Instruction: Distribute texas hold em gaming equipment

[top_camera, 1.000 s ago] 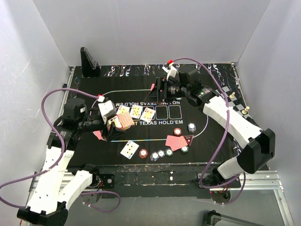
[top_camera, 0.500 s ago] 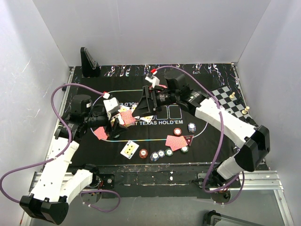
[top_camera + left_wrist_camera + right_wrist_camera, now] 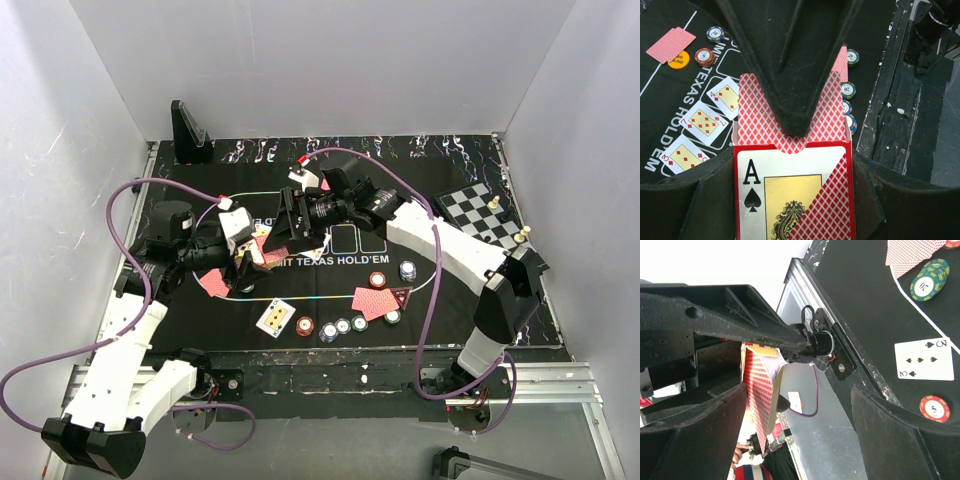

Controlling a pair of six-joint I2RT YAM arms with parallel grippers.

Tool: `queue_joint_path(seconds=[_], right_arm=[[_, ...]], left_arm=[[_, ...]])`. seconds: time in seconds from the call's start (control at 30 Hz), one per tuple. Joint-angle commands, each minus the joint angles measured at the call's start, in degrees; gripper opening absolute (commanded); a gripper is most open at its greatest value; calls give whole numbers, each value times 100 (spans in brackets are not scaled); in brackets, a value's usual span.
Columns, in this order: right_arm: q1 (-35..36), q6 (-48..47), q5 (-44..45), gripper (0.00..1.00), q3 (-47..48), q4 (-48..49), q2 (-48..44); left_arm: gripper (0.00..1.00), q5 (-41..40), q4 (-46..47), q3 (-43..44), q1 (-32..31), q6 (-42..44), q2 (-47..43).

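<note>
Over the mat (image 3: 455, 305), right gripper (image 3: 287, 230) moved beside card box (image 3: 790, 200), jaws wide, left gripper (image 3: 243, 265) clamping it.

Box (image 3: 795, 200): thin printed card, glossy.
Face-up cards (image 3: 704, 121): smooth coated paper, slight sheen.
Chips (image 3: 704, 56): hard, look like moulded plastic, satin finish.
Mat (image 3: 460, 320): black, matt, cloth-like.
Left fingers (image 3: 790, 60): black plastic, matt, fine grain.
Near table edge (image 3: 900, 125): black paint, rough, scuffed, with white flecks.
Near rail (image 3: 560, 380): bare metal, dull.
Arm shells (image 3: 120, 370): white plastic, smooth.
Cables (image 3: 350, 151): purple, smooth sheath.
</note>
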Motion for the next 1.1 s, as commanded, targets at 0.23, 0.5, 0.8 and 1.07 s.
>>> queue_joint_path(seconds=[0.23, 0.5, 0.8, 1.07], right_arm=[[-2, 502, -237, 58, -212, 768, 21], [-318, 529, -255, 45, -616, 830, -347], [-485, 555, -299, 34, -748, 856, -620], [-836, 775, -422, 16, -1082, 1067, -1007]], left_arm=[[0, 111, -16, 221, -4, 150, -205], [0, 146, -78, 229, 5, 141, -284], [0, 138, -113, 256, 5, 141, -284], [0, 111, -148, 221, 5, 202, -293]])
